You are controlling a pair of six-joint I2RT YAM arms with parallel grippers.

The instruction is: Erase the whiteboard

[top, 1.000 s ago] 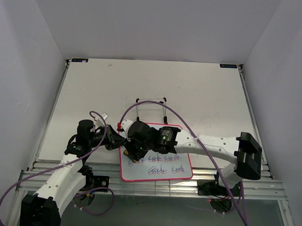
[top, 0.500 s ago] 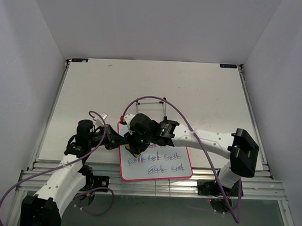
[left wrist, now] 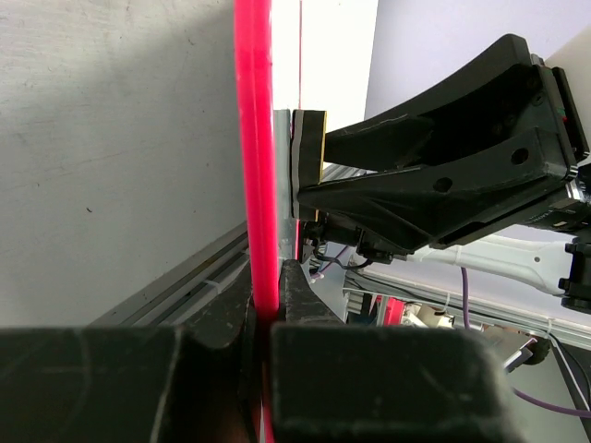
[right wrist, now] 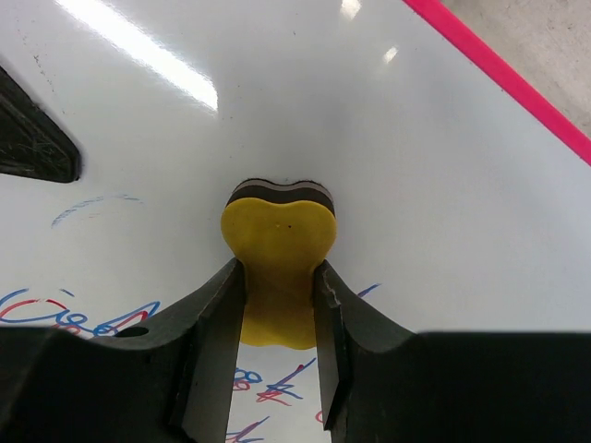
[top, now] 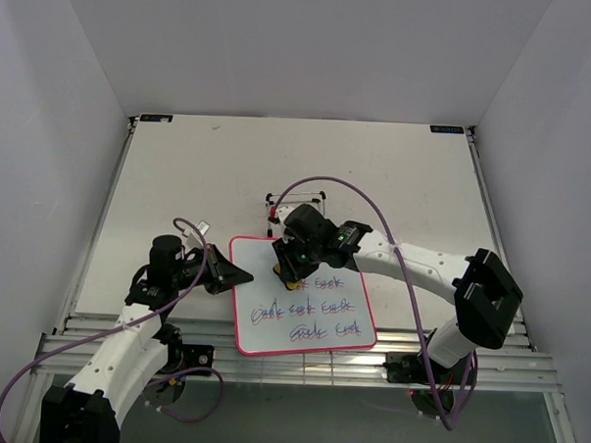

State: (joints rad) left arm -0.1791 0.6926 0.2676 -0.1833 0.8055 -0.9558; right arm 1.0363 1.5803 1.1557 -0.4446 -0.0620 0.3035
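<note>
Whiteboard (top: 252, 278) sits at the near edge of the table (top: 180, 177), between your two arms, with its near side reaching over the metal rails (top: 124, 324) there. It has a pink-red frame and rounded corners.

Your left gripper (top: 230, 276) is at the board's left edge, jaws pinched together on the frame. The left wrist view shows the pink strip squeezed right between the two black fingers (left wrist: 300, 295).

Your right gripper (top: 289, 270) is over the board's upper middle. Its fingers are clamped on the yellow eraser (right wrist: 277, 235), one on each side of its waist. The eraser's dark felt face is pressed on the white surface, level with the top row of scribbles (top: 306, 308).

Three rows of blue-red scribbles show on the board's lower half; the top row is shorter and partly under the gripper. The board's upper-left area is plain white.

Black wire stand (top: 297, 197) stands just beyond the board's far edge, partly behind the right arm.

The board is tipped up a bit at the left edge.
</note>
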